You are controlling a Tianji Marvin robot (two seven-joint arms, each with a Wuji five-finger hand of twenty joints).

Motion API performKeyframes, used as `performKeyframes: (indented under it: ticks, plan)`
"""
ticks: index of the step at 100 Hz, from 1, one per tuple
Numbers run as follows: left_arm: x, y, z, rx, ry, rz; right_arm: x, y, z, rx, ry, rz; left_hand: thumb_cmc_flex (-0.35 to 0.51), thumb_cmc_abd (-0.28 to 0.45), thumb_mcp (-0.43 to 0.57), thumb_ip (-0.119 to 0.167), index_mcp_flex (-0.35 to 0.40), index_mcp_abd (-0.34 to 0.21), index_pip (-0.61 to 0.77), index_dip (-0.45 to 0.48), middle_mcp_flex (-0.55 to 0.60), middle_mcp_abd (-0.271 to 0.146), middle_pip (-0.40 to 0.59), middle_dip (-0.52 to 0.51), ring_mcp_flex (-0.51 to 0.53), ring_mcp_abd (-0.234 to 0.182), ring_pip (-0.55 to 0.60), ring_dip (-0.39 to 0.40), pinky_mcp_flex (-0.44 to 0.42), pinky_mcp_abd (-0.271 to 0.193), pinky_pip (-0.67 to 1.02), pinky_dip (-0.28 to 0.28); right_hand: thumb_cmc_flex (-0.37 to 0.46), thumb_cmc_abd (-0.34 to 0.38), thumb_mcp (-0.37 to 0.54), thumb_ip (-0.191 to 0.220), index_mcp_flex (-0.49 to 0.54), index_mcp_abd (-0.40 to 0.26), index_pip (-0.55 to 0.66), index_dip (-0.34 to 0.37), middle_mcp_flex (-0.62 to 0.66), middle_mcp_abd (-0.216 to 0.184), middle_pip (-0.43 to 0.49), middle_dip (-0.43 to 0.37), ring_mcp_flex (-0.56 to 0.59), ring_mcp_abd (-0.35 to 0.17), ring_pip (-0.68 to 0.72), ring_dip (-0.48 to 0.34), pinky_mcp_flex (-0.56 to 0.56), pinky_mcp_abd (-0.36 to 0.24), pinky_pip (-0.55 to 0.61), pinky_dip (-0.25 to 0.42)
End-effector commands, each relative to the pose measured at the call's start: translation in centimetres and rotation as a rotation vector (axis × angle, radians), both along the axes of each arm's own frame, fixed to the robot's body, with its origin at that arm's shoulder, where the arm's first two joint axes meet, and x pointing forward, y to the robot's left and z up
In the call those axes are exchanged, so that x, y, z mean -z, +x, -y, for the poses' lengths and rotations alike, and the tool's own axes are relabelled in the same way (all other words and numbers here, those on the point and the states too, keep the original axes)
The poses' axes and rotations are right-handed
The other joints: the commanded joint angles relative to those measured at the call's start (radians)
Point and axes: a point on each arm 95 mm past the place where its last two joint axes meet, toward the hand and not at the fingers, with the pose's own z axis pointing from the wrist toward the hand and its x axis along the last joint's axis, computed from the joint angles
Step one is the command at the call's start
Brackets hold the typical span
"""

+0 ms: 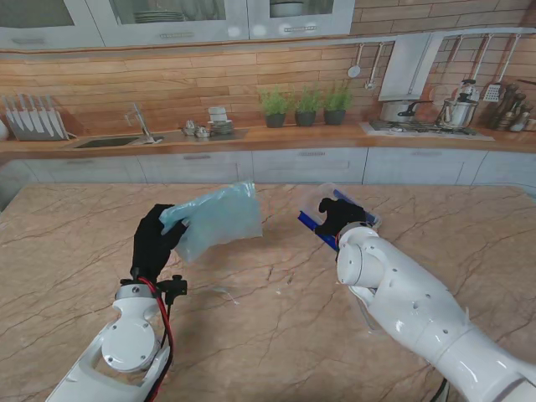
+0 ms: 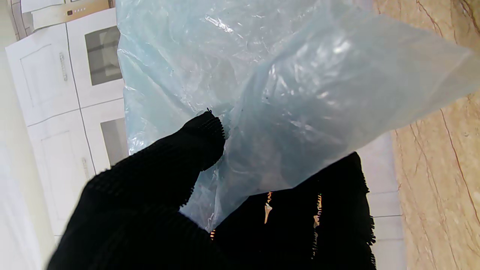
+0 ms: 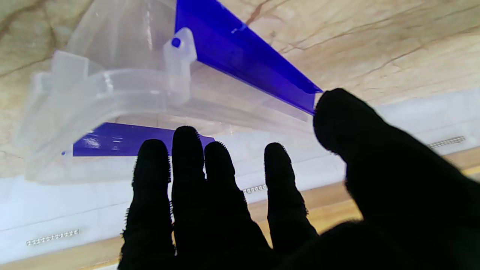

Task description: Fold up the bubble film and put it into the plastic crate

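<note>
Left of centre, off the table: bubble film (image 1: 216, 219), pinched by left hand (image 1: 155, 239) thumb and fingers (image 2: 195, 146).
Right hand (image 1: 339, 213): fingers spread, empty, over plastic crate (image 3: 112, 82).

Looks down from the stand over the marble table (image 1: 268, 335); wrist views close along the fingers, sharing that tabletop.
</note>
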Motion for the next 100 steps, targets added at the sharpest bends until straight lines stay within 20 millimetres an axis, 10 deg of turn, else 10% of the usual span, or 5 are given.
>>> performKeyframes:
  ticks: [1, 19, 25, 36, 100]
  plan:
    - [0.0, -0.3, 0.1, -0.010, -0.014, 0.002, 0.3, 0.5, -0.4, -0.016, 0.007, -0.002, 0.023, -0.013, 0.001, 0.034, -0.029, -0.022, 0.017, 0.013, -0.009, -0.009, 0.015, -0.003, 0.013, -0.010, 0.020, 0.021, -0.002, 0.000, 0.022, 0.024, 0.041, -0.045, 0.039, 0.010, -0.016, 0.020, 0.021, -0.002, 0.003, 0.002, 0.029, 0.014, 0.030, -0.008, 0.023, -0.001, 0.019, -0.030, 0.040, -0.025]
    - [-0.1, -0.3, 0.2, -0.012, -0.023, -0.002, 2.0, 1.6, -0.9, -0.038, 0.009, -0.044, 0.025, -0.011, 0.000, 0.035, -0.032, -0.022, 0.017, 0.016, -0.012, -0.009, 0.014, -0.002, 0.009, -0.011, 0.018, 0.022, -0.009, -0.002, 0.018, 0.026, 0.119, -0.014, 0.138, 0.008, 0.168, -0.022, 0.115, 0.006, 0.208, -0.029, 0.073, 0.031, 0.203, -0.019, 0.121, 0.036, 0.150, -0.029, 0.181, -0.035]
    - [-0.1, -0.3, 0.2, -0.011, -0.024, -0.003, 2.5, 1.8, -1.2, -0.059, 0.003, -0.043, 0.024, -0.011, 0.000, 0.035, -0.032, -0.023, 0.017, 0.017, -0.012, -0.009, 0.014, -0.001, 0.008, -0.010, 0.017, 0.022, -0.010, -0.002, 0.017, 0.026, 0.184, -0.033, 0.181, -0.077, 0.253, -0.093, 0.271, -0.089, 0.352, -0.057, 0.084, 0.022, 0.313, -0.034, 0.175, 0.073, 0.224, -0.026, 0.259, -0.015]
    - [-0.1, -0.4, 0.2, -0.014, -0.029, -0.001, 2.8, 1.7, -1.9, -0.107, 0.009, -0.029, 0.026, -0.010, -0.001, 0.035, -0.034, -0.022, 0.016, 0.018, -0.014, -0.009, 0.013, -0.001, 0.006, -0.010, 0.015, 0.022, -0.012, -0.001, 0.015, 0.028, 0.234, -0.034, 0.216, -0.109, 0.348, -0.179, 0.422, -0.110, 0.498, -0.088, 0.100, 0.019, 0.416, -0.043, 0.234, 0.113, 0.294, -0.023, 0.325, 0.032]
    - [-0.3, -0.6, 0.4, -0.035, -0.027, -0.004, 3.1, -4.6, -6.7, -0.529, 0.089, -0.089, 0.019, -0.003, -0.007, 0.036, -0.044, -0.032, 0.018, 0.025, -0.021, -0.022, 0.012, 0.000, 0.001, -0.025, 0.051, 0.043, -0.021, -0.016, 0.044, 0.052, 0.245, -0.033, 0.208, -0.117, 0.414, -0.227, 0.449, -0.083, 0.549, -0.098, 0.089, 0.012, 0.445, -0.042, 0.235, 0.139, 0.306, -0.020, 0.331, 0.066]
